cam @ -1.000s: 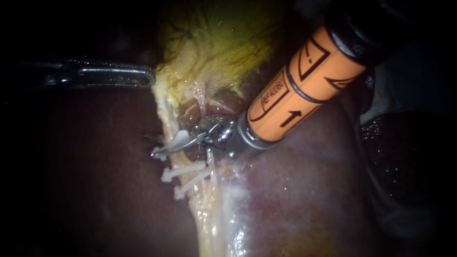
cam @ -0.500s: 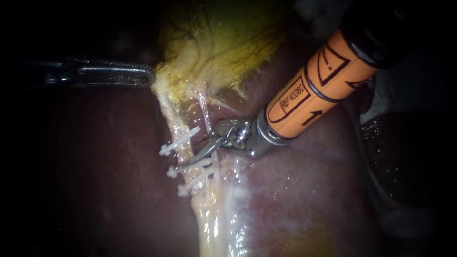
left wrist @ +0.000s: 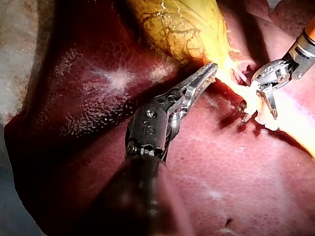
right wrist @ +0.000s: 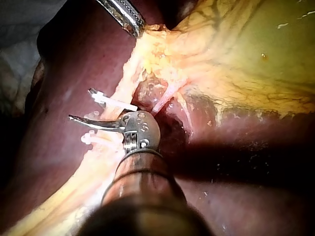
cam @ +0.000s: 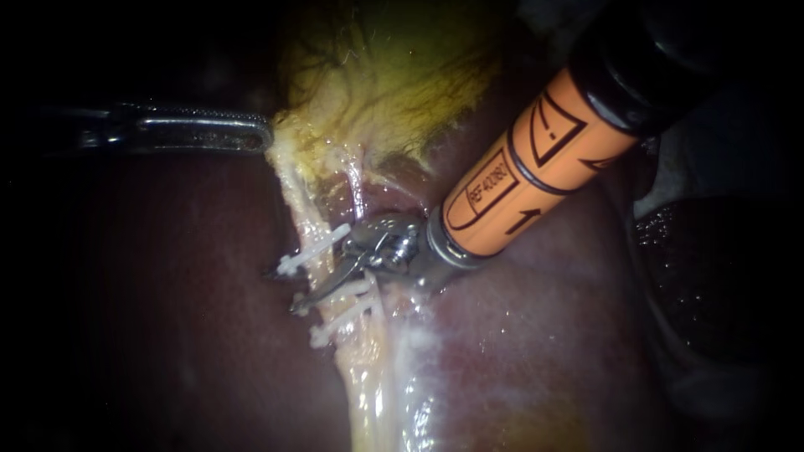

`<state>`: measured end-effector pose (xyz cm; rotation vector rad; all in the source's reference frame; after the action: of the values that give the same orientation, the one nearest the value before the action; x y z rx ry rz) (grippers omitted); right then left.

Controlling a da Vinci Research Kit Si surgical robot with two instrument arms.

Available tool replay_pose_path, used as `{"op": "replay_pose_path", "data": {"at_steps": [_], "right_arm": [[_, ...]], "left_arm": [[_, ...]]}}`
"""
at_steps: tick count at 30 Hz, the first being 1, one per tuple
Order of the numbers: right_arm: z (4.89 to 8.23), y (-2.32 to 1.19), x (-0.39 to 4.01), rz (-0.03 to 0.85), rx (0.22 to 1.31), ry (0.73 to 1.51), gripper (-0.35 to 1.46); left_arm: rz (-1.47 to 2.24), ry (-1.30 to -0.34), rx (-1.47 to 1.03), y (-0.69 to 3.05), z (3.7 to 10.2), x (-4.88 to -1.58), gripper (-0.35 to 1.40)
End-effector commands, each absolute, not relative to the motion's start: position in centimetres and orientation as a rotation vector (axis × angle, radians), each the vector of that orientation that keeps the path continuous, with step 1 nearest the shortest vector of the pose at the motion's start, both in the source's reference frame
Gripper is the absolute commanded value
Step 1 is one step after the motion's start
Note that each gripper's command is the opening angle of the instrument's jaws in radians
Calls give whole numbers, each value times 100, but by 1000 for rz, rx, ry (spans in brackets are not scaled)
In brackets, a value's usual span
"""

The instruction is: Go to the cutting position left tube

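The left instrument (cam: 258,136) reaches in level from the side, its long toothed jaws pressed together, their tip pinching the edge of the gallbladder (cam: 394,75). The right instrument (cam: 289,289) slants down from the upper right on an orange-sleeved shaft, its wrist slightly bent. Its two thin blades stand parted, with a narrow gap showing between them.

Liver (cam: 519,335) and gallbladder (cam: 394,84) wet, glossy. Left instrument (cam: 255,134) polished serrated metal. Clips (cam: 314,249) matt, probably plastic. Orange sleeve (cam: 523,172) smooth.
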<state>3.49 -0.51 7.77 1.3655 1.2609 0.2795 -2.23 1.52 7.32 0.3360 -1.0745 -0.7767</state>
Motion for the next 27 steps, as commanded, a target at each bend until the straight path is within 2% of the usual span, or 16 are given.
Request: {"op": "replay_pose_path", "data": {"at_steps": [1, 6, 15, 27], "right_arm": [[773, -53, 349, 281, 1373, 1270, 117], [756, -57, 353, 288, 1402, 1313, 115], [718, -39, 356, 315, 1444, 1364, 114], [715, -37, 356, 317, 1449, 1370, 114]], "left_arm": [[-777, -1074, 336, 152, 732, -222, -35], [-776, -1074, 336, 152, 732, -222, -35], [-776, -1075, 337, 153, 732, -222, -35], [-776, -1075, 336, 152, 733, -222, -35]]}}
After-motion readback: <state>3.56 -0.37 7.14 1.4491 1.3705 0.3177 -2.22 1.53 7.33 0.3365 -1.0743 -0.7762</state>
